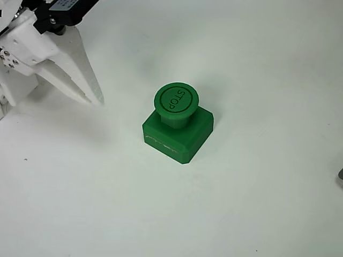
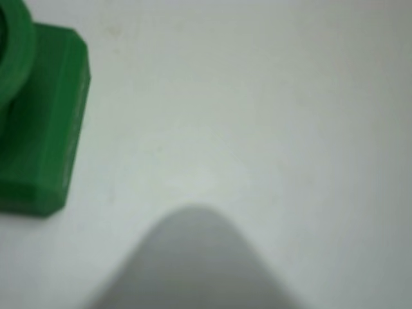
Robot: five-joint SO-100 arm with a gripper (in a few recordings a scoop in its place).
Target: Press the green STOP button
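The green STOP button (image 1: 177, 122) stands at the centre of the fixed view on a white table (image 1: 257, 203). The white gripper (image 1: 95, 100) hangs at upper left, apart from it, fingers close together with nothing between them. In the wrist view the button (image 2: 45, 129) sits at the left edge.

- In the fixed view, bare white table (image 1: 257, 214) lies open all round the green STOP button (image 1: 177, 100).
- Nothing stands between it and the white gripper (image 1: 95, 99) at far left.
- Its cap is uncovered.

One green STOP button (image 1: 178, 124), one white claw (image 1: 95, 99), one table (image 1: 257, 203).
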